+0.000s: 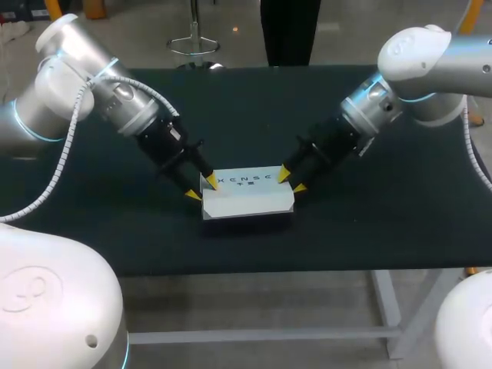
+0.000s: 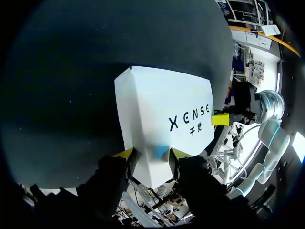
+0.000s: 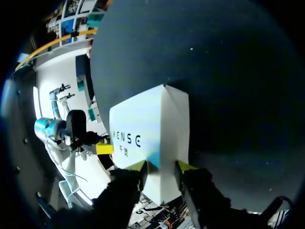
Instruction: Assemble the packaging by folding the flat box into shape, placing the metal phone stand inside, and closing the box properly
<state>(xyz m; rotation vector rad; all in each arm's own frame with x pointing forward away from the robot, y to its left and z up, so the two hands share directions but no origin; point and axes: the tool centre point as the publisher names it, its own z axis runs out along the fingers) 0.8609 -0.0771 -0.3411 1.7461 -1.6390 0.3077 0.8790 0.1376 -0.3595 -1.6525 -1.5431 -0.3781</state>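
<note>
A white box (image 1: 247,196) with dark print on its top lies folded into shape at the middle of the black table. My left gripper (image 1: 201,189) holds its left end, one yellow tip on each side of that end. My right gripper (image 1: 291,181) holds the right end the same way. In the left wrist view the box (image 2: 162,109) runs out ahead from between my fingers (image 2: 151,155). The right wrist view shows the box (image 3: 147,129) pinched by its gripper (image 3: 162,167). No metal phone stand is visible.
The black table top (image 1: 384,223) stretches bare around the box on all sides. Its front edge (image 1: 307,270) lies a short way in front of the box.
</note>
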